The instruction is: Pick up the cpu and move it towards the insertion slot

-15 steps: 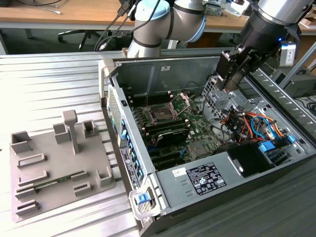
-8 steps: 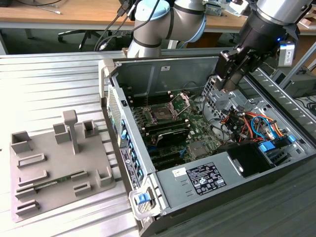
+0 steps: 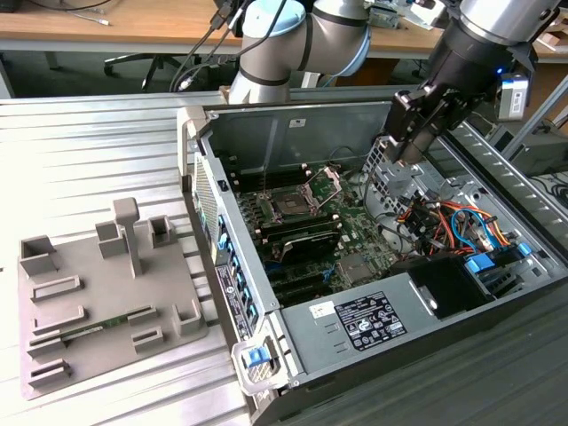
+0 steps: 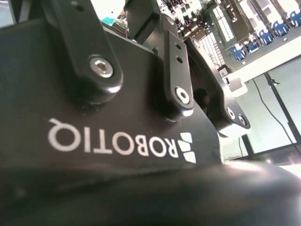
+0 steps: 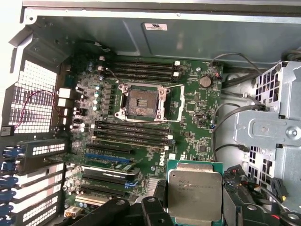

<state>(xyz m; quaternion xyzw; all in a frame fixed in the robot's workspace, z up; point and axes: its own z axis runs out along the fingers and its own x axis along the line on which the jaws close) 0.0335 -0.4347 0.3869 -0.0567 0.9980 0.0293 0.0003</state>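
Observation:
The cpu (image 5: 194, 190), a flat square chip with a pale metal top, sits between my dark fingers (image 5: 157, 207) in the first wrist view, level and facing the camera. My gripper (image 3: 406, 146) hangs over the open computer case at the exterior view's right, above the perforated drive cage, shut on the cpu. The insertion slot (image 5: 141, 102) is a dark square socket with a silver frame and its bracket swung open, on the green board (image 5: 197, 113). In the exterior view the insertion slot (image 3: 293, 206) lies left of and below my gripper, well apart from it.
Long black memory slots (image 5: 136, 70) flank the socket. A grey drive cage (image 5: 268, 136) and orange and blue cables (image 3: 453, 222) crowd the case beside my gripper. The power supply (image 3: 373, 319) fills the near corner. A grey fixture tray (image 3: 98, 302) holding a green memory stick (image 3: 89, 330) lies outside the case.

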